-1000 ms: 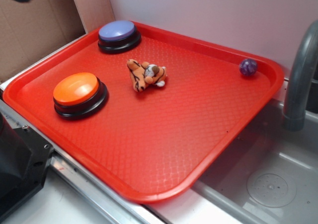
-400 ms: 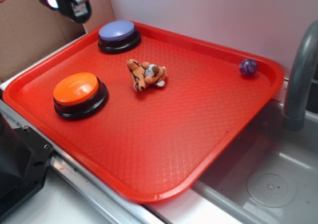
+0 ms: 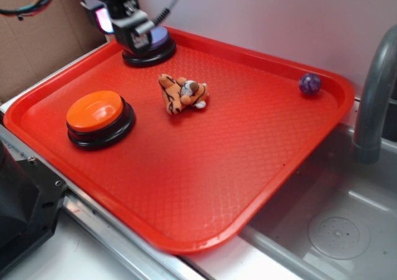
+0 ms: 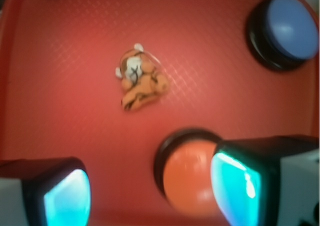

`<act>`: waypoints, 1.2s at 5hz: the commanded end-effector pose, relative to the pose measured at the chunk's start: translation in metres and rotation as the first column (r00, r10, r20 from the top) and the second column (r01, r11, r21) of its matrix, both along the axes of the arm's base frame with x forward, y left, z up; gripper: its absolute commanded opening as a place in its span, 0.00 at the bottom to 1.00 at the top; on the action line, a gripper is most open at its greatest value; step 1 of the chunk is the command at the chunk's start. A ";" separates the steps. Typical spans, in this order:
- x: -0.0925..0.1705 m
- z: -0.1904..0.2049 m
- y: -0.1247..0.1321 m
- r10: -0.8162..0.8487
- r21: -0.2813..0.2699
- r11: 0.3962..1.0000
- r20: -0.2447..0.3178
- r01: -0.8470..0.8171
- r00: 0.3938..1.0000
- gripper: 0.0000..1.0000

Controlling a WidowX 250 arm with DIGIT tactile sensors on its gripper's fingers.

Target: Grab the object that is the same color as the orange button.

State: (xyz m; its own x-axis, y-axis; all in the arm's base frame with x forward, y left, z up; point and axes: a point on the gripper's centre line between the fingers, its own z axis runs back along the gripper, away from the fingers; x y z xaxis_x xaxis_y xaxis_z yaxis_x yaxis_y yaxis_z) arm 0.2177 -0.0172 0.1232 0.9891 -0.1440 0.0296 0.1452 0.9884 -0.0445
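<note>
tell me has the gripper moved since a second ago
Yes. The gripper has come in from the upper left and now hangs in front of the purple button.

My red tray (image 3: 205, 193) holds four things: an orange button (image 3: 99, 117) near left, a purple button (image 3: 155, 44) far left, a plush tiger (image 3: 183, 94) lying mid-tray, a purple ball (image 3: 310, 84) far right.

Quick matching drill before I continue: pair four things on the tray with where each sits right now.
Things:
1. plush tiger
2. orange button
3. purple button
4. purple ball

Places:
A. far right corner of the red tray
B. far left corner, partly behind the gripper
C. left edge, nearer the camera
D. middle of the tray, on its side

Pairs: 1-D, 2-C, 3-B, 4-A
</note>
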 end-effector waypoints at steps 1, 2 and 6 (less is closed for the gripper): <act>0.041 -0.045 -0.016 -0.251 -0.022 0.967 0.101 0.254 0.963 1.00; 0.049 -0.069 -0.019 -0.318 -0.030 0.946 0.108 0.323 0.942 1.00; 0.044 -0.096 -0.034 -0.350 -0.054 0.934 0.055 0.352 0.935 0.67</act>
